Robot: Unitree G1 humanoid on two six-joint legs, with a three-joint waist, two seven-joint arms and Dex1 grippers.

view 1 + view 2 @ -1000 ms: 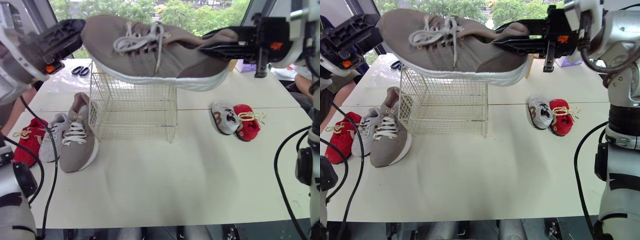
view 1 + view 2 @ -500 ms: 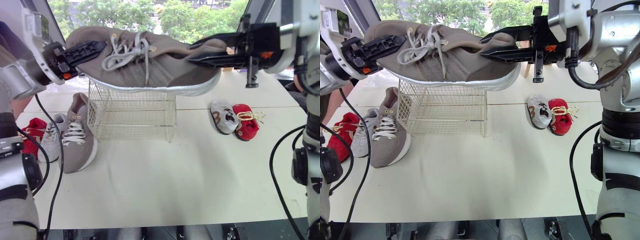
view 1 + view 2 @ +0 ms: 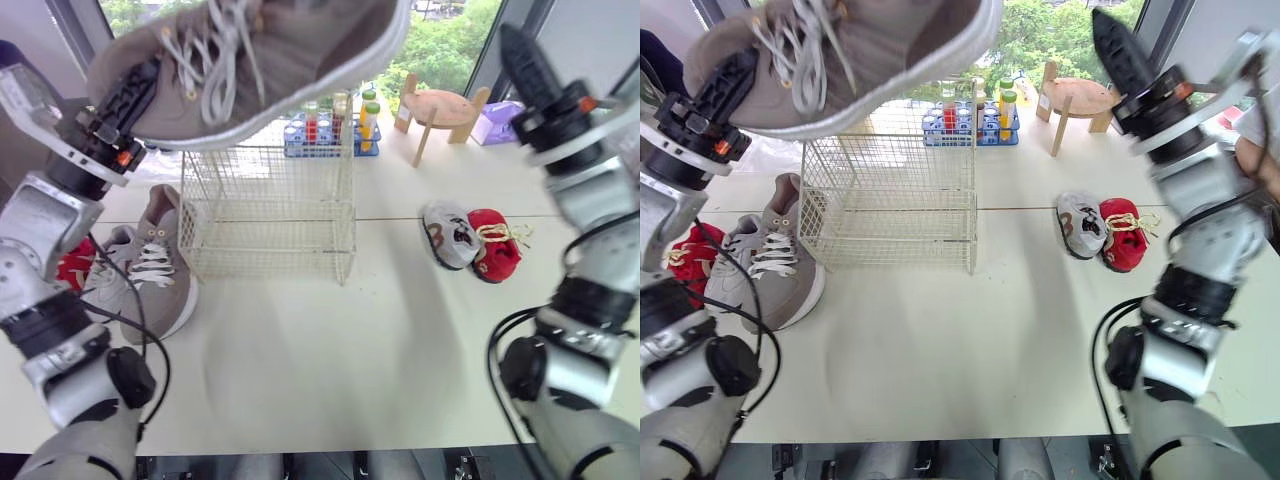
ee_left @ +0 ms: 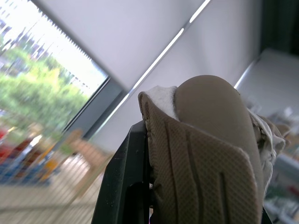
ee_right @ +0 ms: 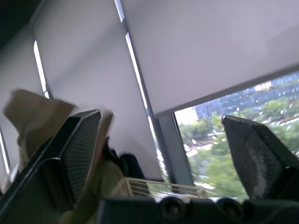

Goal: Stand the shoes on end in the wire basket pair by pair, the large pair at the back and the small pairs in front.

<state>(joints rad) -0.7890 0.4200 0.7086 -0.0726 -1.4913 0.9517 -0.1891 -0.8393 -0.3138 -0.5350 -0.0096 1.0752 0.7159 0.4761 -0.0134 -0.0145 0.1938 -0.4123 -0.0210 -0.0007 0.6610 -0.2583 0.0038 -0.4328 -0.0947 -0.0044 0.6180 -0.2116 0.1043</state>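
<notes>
My left gripper [image 3: 118, 112] is shut on the toe end of a large taupe shoe [image 3: 270, 50], which it holds high above the wire basket [image 3: 270, 210] with the heel tilted up. The left wrist view has the shoe [image 4: 205, 154] wedged against a black finger [image 4: 126, 186]. My right gripper [image 5: 161, 119] stands open and empty, raised at the right, apart from the shoe. The other large taupe shoe [image 3: 155, 275] lies left of the basket beside a small grey shoe [image 3: 105, 285] and a small red shoe [image 3: 68, 265]. A second small grey shoe [image 3: 448, 232] and red shoe [image 3: 495, 245] lie to the basket's right.
Behind the basket stands a blue rack of bottles [image 3: 325, 125]. A small wooden stool [image 3: 440, 105] and a purple object [image 3: 495, 125] sit at the back right. The white table [image 3: 330, 350] has free room in front of the basket.
My right gripper has let go of the shoe's heel, opened and swung away to the right. The left gripper now holds the shoe alone, heel tipped upward. The camera has not shifted.
</notes>
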